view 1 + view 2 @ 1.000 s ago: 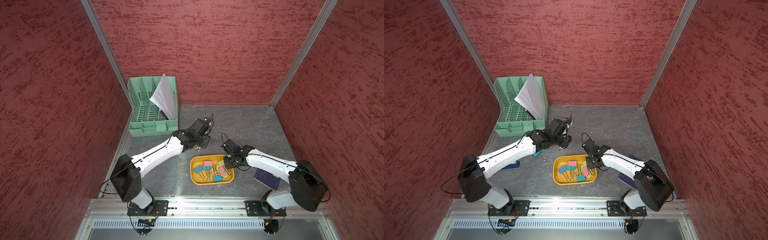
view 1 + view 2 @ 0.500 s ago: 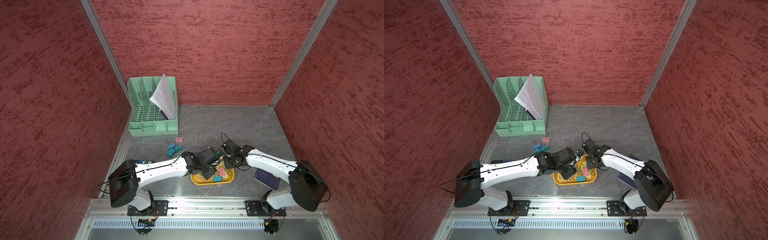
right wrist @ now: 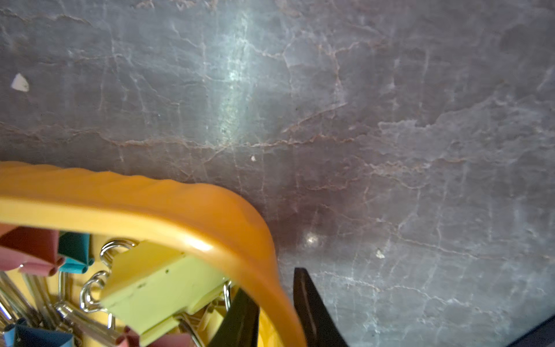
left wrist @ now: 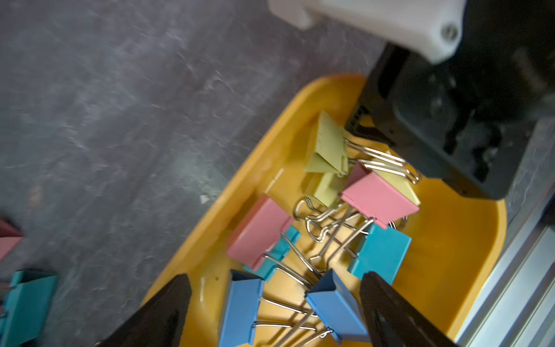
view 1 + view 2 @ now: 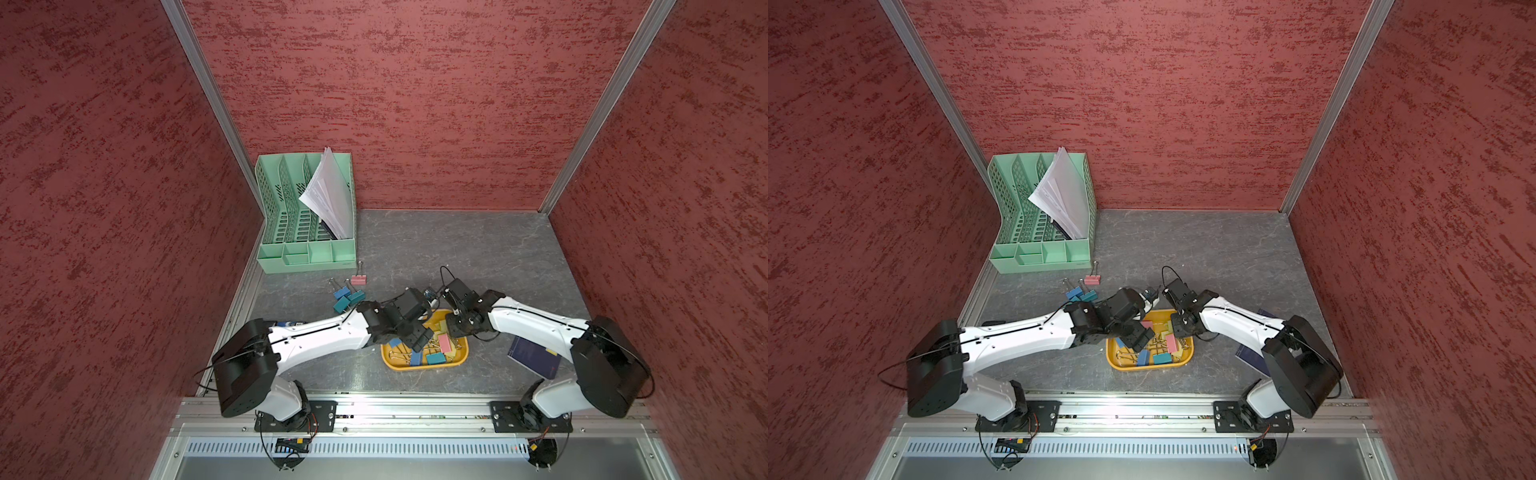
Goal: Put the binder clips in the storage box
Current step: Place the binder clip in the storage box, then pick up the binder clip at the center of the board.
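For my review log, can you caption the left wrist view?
Open left gripper poised over the yellow storage box, where pink, blue, teal and yellow binder clips lie tangled.

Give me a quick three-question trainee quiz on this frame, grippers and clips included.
1. True or false: the left gripper holds a clip.
2. The right gripper clamps: A a yellow clip, B the storage box rim, C nothing.
3. What colour is the loose clip nearest the file organizer?
Key: 1 false, its jaws stand open above the box. 2 B. 3 pink.
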Robot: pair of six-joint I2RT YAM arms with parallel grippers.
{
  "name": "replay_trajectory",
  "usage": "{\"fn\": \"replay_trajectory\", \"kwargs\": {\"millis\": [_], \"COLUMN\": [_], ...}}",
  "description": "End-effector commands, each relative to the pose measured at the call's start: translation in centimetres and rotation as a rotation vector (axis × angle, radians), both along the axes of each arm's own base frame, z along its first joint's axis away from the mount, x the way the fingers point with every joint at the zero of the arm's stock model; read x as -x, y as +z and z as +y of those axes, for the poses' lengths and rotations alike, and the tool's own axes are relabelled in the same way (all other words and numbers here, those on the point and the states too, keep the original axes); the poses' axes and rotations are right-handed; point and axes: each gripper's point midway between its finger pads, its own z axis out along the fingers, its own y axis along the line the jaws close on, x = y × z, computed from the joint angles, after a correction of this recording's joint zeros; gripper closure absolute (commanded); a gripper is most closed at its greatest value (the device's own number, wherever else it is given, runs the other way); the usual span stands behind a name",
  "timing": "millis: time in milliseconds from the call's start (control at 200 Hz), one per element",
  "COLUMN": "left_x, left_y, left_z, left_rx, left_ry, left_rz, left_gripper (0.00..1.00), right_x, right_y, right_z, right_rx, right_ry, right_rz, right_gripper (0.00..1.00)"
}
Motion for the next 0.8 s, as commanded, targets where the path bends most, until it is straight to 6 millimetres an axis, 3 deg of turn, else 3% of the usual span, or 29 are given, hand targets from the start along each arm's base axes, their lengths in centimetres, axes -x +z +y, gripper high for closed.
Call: {"fn": "replay_trajectory", "kwargs": {"millis": [0, 115, 240, 476, 641, 791], "left_x": [-5.0, -8.5, -10.8, -14.0, -15.0, -15.9], "left_y": [3.1, 1.2, -0.9, -4.7, -7.5, -8.8], "left_z": [5.3, 11.0, 13.4, 14.7, 15.3, 15.3], "left_rx": [0.084, 0.038, -0.027, -0.065, -0.100, -0.105], "left_ry": [0.301, 0.563, 0.669, 0.758, 0.791, 0.797], "left_rz": [-0.069, 0.048, 0.117, 0.189, 0.233, 0.248], "left_gripper": [0.04, 0.07, 0.10, 0.11, 0.11, 0.12], "right_x": [-1.0, -1.0, -1.2, -1.4, -1.2, -1.2], "right_y": [0.7, 0.5, 0.1, 0.0, 0.1, 0.5], "right_z": [0.8, 0.8, 1.1, 1.7, 1.5, 1.3], "right_rx": [-0.037, -0.033, -0.035, -0.048, -0.041, -0.043], "right_ry": [0.004, 0.008, 0.013, 0.017, 0.020, 0.018], "right_rz": [-0.024, -0.020, -0.009, -0.001, 0.002, -0.006], "right_gripper": [0.75, 0.74, 0.71, 0.70, 0.70, 0.70]}}
